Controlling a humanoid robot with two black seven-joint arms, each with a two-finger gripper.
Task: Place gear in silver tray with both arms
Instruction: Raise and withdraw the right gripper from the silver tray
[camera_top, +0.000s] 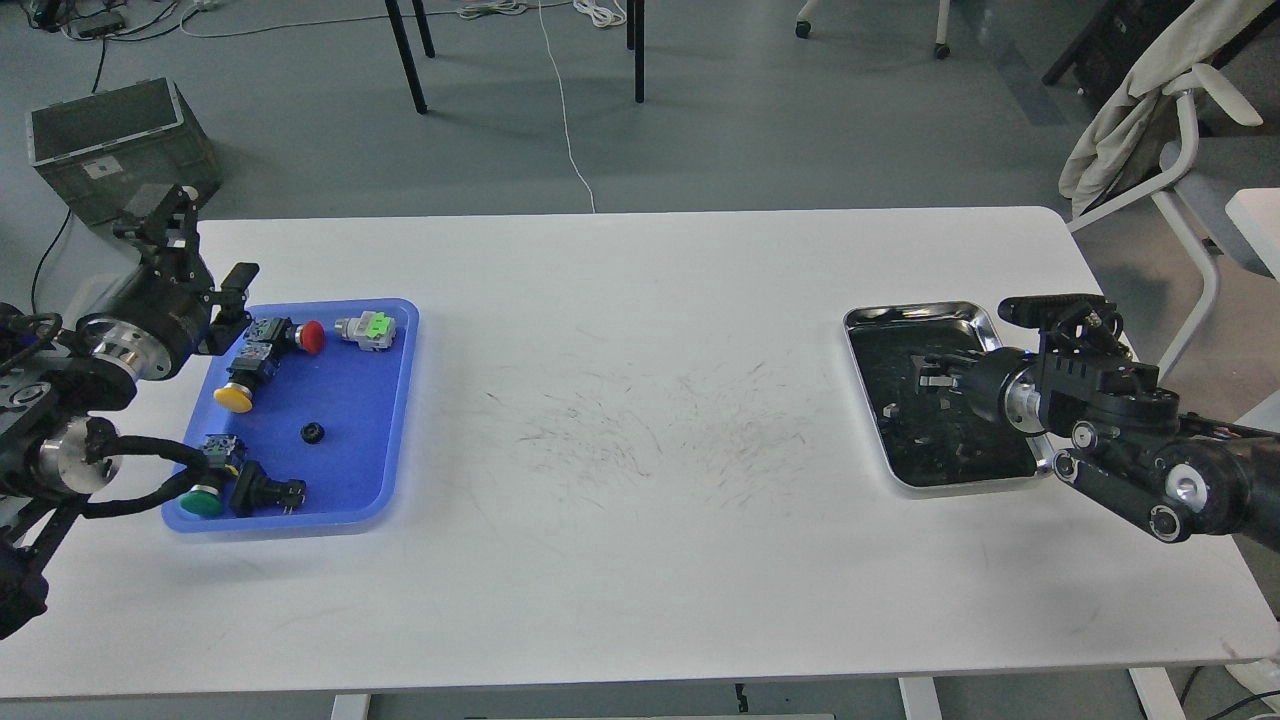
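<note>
The gear (312, 432) is at my right gripper, in the silver tray; a small black ring lies in the middle of the blue tray (392, 440) at the left. The silver tray (905, 316) sits at the right of the table, with a dark scuffed bottom. My left gripper (234, 298) hangs at the blue tray's far left corner, fingers apart and empty, well behind the black ring. My right gripper (930, 371) reaches in from the right, low over the silver tray's middle. It is dark against the dark bottom, so its fingers cannot be told apart.
The blue tray also holds several push-button switches: red (310, 337), yellow (232, 397), green (202, 500), a black one (262, 492) and a grey-green part (366, 328). A grey crate (110, 140) stands on the floor at far left, a chair (1170, 110) at far right.
</note>
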